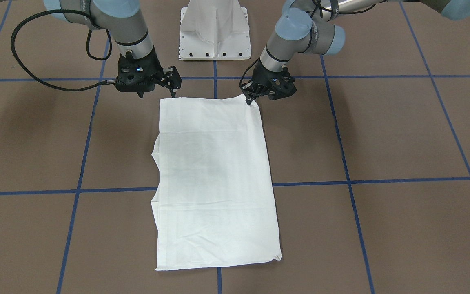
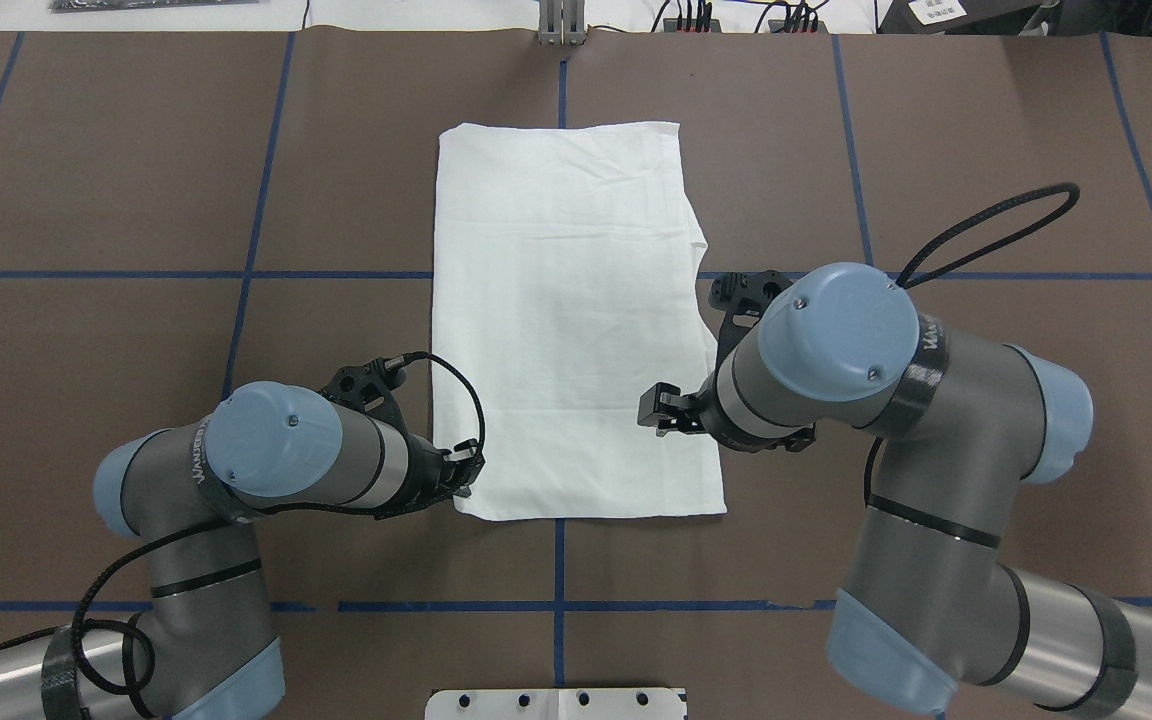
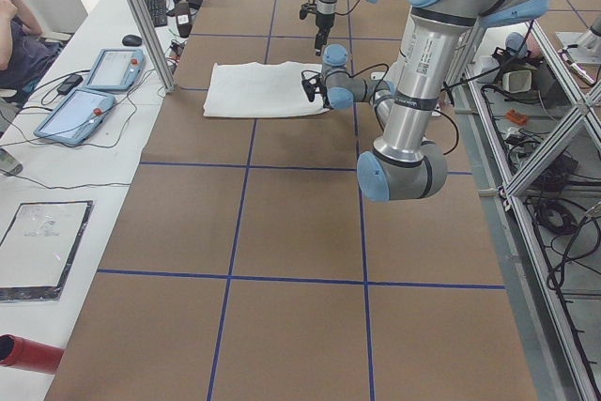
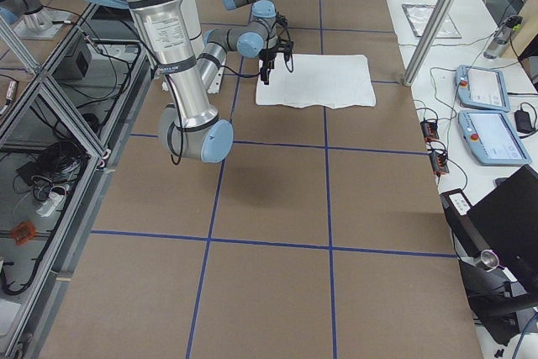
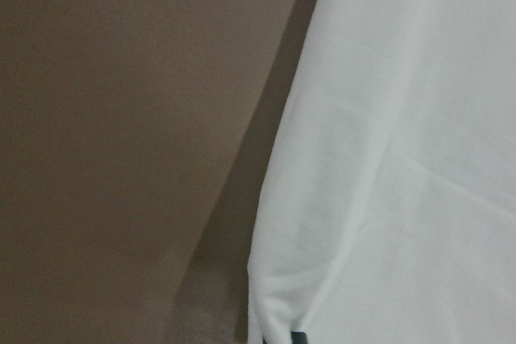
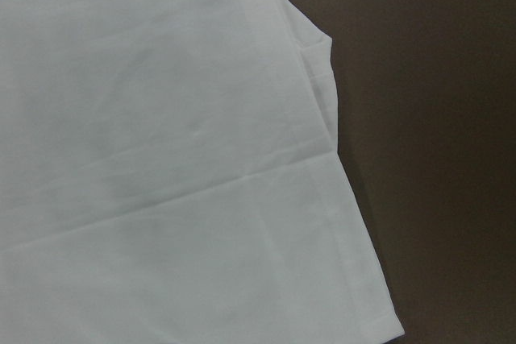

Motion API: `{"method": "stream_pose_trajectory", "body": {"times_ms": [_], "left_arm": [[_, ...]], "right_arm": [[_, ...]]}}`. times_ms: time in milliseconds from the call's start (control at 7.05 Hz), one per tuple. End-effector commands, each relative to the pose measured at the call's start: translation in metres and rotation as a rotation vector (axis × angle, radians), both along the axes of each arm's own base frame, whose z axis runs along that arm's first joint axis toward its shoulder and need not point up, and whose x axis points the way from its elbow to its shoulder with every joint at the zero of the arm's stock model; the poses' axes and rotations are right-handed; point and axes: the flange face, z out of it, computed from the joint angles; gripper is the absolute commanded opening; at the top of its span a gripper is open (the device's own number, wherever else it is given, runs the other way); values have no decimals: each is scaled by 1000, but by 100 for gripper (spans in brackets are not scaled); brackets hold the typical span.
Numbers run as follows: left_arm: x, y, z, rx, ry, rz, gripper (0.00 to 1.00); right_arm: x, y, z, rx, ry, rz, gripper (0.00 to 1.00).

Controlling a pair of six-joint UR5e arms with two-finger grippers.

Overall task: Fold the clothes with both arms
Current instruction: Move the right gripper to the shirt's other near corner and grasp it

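Left gripper (image 1: 251, 99) pinching T-shirt (image 1: 214, 179) corner; right gripper (image 1: 173, 92) near edge.

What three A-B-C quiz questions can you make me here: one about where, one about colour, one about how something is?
1. Where is the black left tool? A: at a corner of the white folded cloth shirt. B: inside a box. C: under the table.
2. What colour are the tape lines on the brown table? A: red. B: blue. C: yellow.
3. How is the shirt? A: balled up. B: hanging. C: folded flat, a long rectangle.
1 A: its tips meet the shirt's corner. 2 B: blue lines cross the table. 3 C: it lies flat with straight edges.
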Motion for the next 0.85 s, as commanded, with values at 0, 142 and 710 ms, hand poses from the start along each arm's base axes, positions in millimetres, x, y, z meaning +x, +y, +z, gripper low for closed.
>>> {"method": "stream_pose_trajectory", "body": {"times_ms": [0, 142, 710], "left_arm": [[-1, -1, 0, 4, 0, 0, 0], [-1, -1, 0, 5, 0, -1, 0], [-2, -3, -1, 6, 1, -4, 0]], "right_arm": [[-34, 2, 8, -144, 29, 153, 100], [-42, -1, 19, -184, 49, 188, 100], [-56, -1, 37, -217, 89, 195, 100]]}}
